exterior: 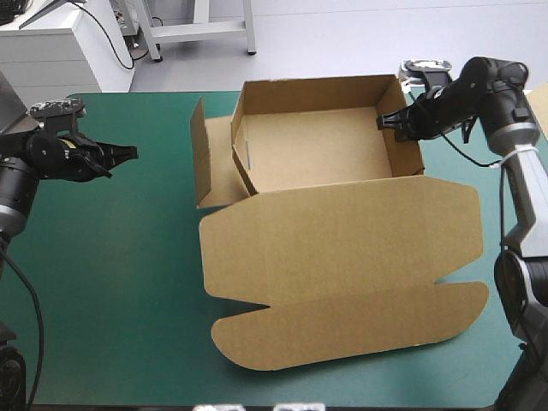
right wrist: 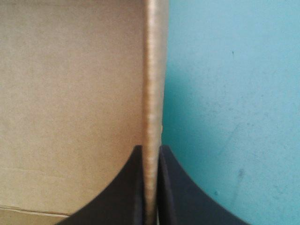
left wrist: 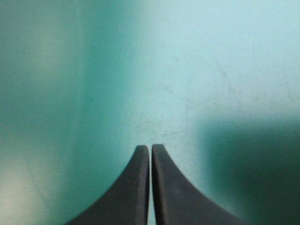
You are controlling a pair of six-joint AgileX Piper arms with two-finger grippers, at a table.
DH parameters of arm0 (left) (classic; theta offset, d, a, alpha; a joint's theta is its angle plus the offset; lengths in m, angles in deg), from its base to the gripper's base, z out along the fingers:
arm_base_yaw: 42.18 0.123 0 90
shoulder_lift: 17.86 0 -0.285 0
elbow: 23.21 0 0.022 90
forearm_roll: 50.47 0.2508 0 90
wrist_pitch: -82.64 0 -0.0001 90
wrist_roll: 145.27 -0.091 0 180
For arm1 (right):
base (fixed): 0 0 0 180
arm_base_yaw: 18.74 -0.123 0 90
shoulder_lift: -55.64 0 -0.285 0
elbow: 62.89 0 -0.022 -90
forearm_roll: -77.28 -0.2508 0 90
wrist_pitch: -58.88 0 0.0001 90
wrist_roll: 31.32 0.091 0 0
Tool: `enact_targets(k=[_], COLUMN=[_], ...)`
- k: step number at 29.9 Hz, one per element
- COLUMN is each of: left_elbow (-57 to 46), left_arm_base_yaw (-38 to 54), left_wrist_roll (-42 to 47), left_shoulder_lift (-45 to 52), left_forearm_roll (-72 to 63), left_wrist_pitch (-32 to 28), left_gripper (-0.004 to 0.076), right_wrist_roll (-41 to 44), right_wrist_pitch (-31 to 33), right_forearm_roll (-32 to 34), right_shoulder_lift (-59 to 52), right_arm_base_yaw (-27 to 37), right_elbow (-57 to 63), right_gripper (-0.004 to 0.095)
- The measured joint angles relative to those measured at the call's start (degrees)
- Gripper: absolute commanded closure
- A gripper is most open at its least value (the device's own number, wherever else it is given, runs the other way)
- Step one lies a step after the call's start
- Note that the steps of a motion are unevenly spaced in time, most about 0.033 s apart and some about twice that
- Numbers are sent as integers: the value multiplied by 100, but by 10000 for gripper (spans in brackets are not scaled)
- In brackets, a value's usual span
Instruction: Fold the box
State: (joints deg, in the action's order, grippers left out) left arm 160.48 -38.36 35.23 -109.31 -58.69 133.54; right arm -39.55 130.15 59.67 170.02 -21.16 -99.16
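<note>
Brown board, likely light, stiff yet crease-prone, makes the box (exterior: 342, 231), midway on the worktop (exterior: 111, 291), walls up, lid flat; the right claw (right wrist: 151, 149) pinches its right wall's top edge, a sound hold; the left claw (left wrist: 150, 146) hangs closed, empty, well left of it.

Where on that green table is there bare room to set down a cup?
The widest free patch of teal-green cover lies between the table's left edge and the box, on the near side of the left tool. No free strip shows behind the box. The right is crowded: the flat lid spreads toward that edge, and the right tool grips the box's wall.
</note>
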Motion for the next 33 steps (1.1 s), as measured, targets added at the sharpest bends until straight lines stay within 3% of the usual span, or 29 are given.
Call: enact_targets(k=[7, 12, 16, 25, 33], left_elbow=[0, 0, 0, 0, 0], left_arm_base_yaw=[404, 404, 404, 87, -291], left_wrist_roll=[-1536, -3113, -3751, -4050, -4197], left_shoulder_lift=[-546, -876, -904, -904, -755], left_forearm_roll=[-2911, -5582, -6800, -7405, -7405], left_wrist_pitch=[118, 710, 1217, 1761, 1813], left_gripper=[723, 732, 731, 731, 731], right_wrist_roll=[0, -24, -24, 24, 338], right_wrist_pitch=[25, 25, 25, -30, -208], right_forearm_roll=[-385, -613, -613, -513, 284], right_shoulder_lift=[-642, -787, -787, -747, -557], right_arm_base_yaw=[242, 237, 237, 15, -526], right_elbow=[0, 0, 0, 0, 0], right_gripper=[928, 928, 927, 927, 927])
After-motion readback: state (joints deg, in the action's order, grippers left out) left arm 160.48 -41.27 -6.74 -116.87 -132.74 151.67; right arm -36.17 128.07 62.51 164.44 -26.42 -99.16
